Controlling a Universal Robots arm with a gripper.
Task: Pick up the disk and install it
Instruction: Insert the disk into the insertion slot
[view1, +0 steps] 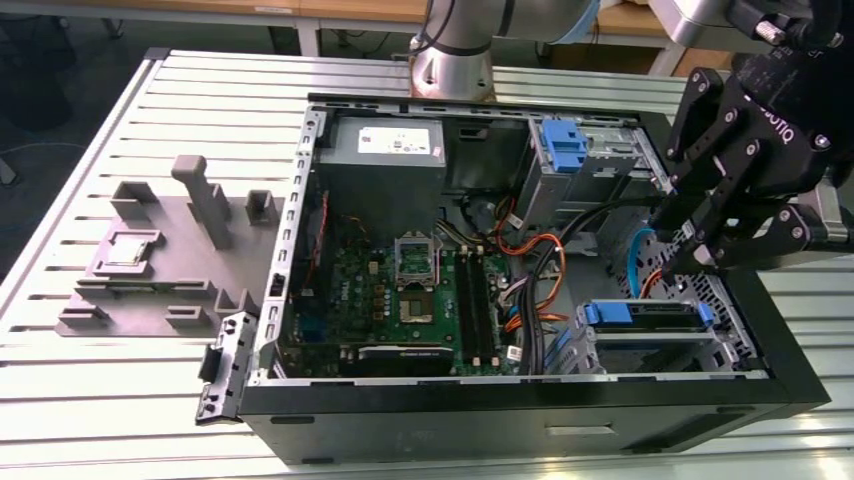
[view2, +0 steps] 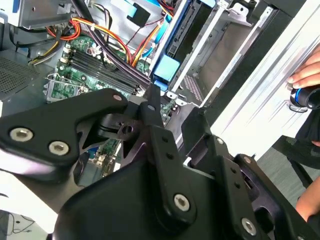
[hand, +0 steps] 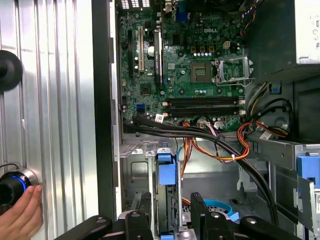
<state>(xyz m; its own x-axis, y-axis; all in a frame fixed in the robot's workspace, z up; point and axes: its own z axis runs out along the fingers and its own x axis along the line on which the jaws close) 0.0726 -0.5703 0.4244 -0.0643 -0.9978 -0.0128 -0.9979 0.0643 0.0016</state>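
Note:
The disk (view1: 661, 318) sits in the drive cage at the front corner of the open computer case, on the exterior view's right, its blue carrier end facing up. My black gripper (view1: 681, 255) hangs just above that cage. In the first wrist view the disk's blue carrier end (hand: 166, 175) stands edge-on in its slot beyond the gripper (hand: 172, 212), whose two fingers are apart with nothing between them. The second wrist view has the same blue end (view2: 166, 67) past the spread fingers (view2: 152, 102).
The case's black wall (view1: 534, 410) stands on a slatted aluminium table (view1: 120, 400). Inside lie the motherboard (view1: 414, 290), orange and black cables (view1: 534, 270) and a bare blue bracket (view1: 565, 148) at the back cage. A grey fixture (view1: 174, 250) lies beside it. A hand (hand: 17, 217) rests at a blue-ringed knob (hand: 10, 185).

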